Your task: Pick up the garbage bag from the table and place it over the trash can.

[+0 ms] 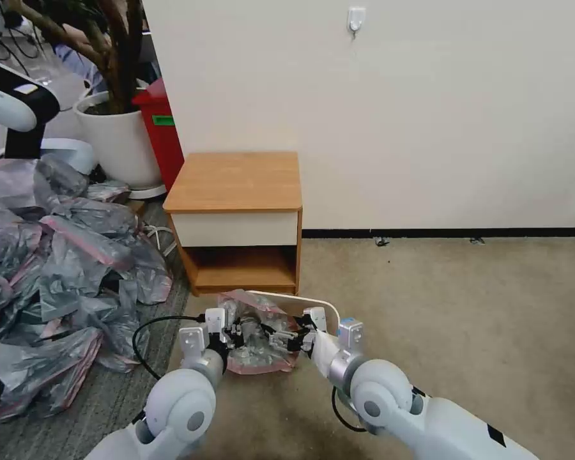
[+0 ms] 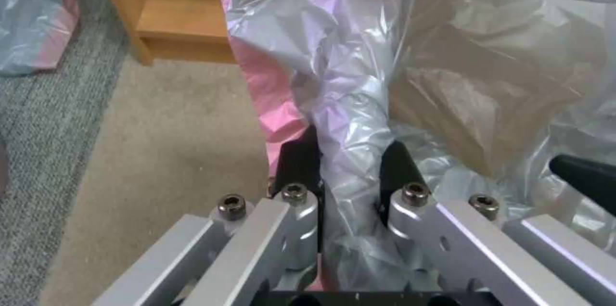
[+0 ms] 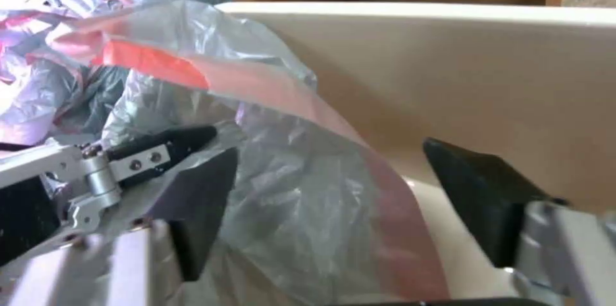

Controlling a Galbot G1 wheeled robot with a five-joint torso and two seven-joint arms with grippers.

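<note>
head view: both arms reach down in front of the small wooden nightstand with orange-brown top and white drawer front (image 1: 236, 185), top bare.
bag: crinkly translucent grey plastic garbage bag with pink rim band (image 1: 260, 345) sits off the nightstand, draped over the near and left part of the small cream plastic trash can with rolled rim (image 1: 313, 300) on the beige carpet (image 1: 466, 306); far-right rim of the can uncovered.
left gripper (image 1: 236, 332): at the bag's left side, buried in the plastic.
right gripper (image 1: 294, 338): at the bag's right side, facing the left one.
background: heap of similar grey-pink bags (image 1: 51, 268) on the floor well to the left, apart from the can.

left wrist view: left gripper (image 2: 350, 166) clamped on a gathered fold of the garbage bag (image 2: 359, 104); black fingertips (image 2: 298, 161) press the film from both sides, narrow gap packed with plastic. Nightstand shelf recess (image 2: 173, 12) beyond.

right wrist view: right gripper (image 3: 346, 200) spread wide; black pads (image 3: 205, 185) well apart. Bag film (image 3: 288, 185) with pink band lies between them, nothing pinched. Cream can wall (image 3: 462, 75) just behind; left gripper (image 3: 128, 161) beside it on the bag.
</note>
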